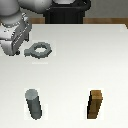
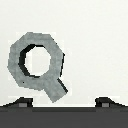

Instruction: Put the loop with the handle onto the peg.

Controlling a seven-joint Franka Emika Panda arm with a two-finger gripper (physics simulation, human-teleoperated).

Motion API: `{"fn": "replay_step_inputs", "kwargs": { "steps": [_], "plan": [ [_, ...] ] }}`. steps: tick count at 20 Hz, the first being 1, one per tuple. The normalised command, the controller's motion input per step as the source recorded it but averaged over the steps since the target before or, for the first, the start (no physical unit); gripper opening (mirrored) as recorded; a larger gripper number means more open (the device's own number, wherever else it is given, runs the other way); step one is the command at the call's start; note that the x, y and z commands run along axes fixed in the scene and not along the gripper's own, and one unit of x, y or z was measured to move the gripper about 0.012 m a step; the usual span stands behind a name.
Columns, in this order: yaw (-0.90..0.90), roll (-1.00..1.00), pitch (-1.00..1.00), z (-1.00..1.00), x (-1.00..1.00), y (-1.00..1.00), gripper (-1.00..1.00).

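The loop with the handle [image 1: 39, 50] lies flat on the white table [image 1: 75, 65], just beside the gripper [image 1: 16, 49] toward the exterior view's right, its stubby handle pointing toward the gripper. The fingers [image 2: 22, 102] stand apart, holding nothing. One loop, one peg [image 1: 34, 104] and one wooden block [image 1: 96, 104] stand well apart from each other.

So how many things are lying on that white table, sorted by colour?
Grey: 2, the ring with a handle and the upright peg
Brown: 1, the wooden block
Total: 3
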Motion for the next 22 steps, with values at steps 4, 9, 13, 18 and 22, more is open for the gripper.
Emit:
{"fn": "replay_step_inputs", "kwargs": {
  "steps": [4, 9, 13, 18, 22],
  "plan": [
    [0.00, 0.00, 0.00, 0.00, 0.00, 0.00, 1.00],
    [0.00, 0.00, 0.00, -0.20, -0.60, 0.00, 1.00],
    [0.00, 0.00, 0.00, -0.25, 0.00, 0.00, 1.00],
    [0.00, 0.00, 0.00, 0.00, 0.20, 0.00, 1.00],
    [0.00, 0.00, 0.00, -0.25, 0.00, 0.00, 1.00]
  ]
}}
